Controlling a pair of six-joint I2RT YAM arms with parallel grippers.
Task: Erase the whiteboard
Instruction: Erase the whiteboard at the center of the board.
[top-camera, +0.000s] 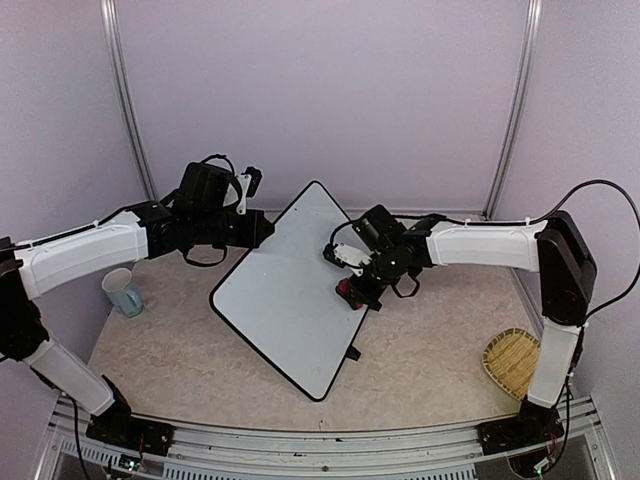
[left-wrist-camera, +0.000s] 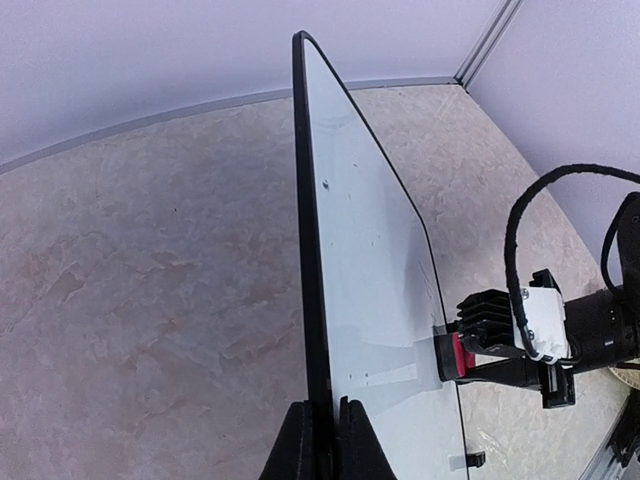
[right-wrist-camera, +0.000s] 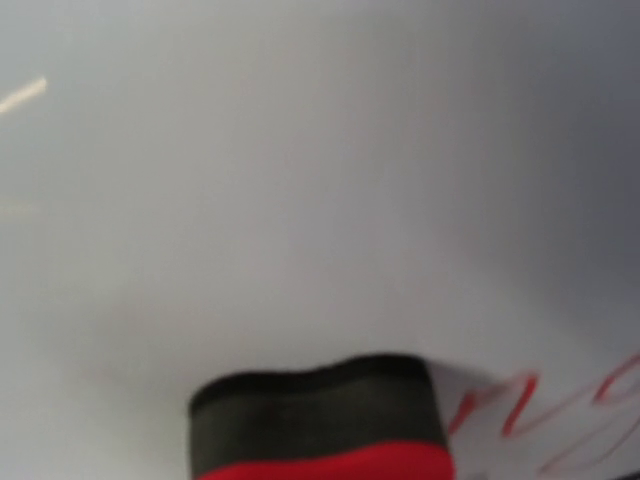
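Between the left gripper's clenched fingers sits the black-framed edge of the tilted whiteboard. To that gripper's right, the right gripper grasps a red-and-black eraser, pressed against the white face.

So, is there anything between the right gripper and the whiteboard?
Only the eraser that the right gripper holds. It is pressed against the whiteboard, near the edge on that arm's side. Nothing else visible stands between them.
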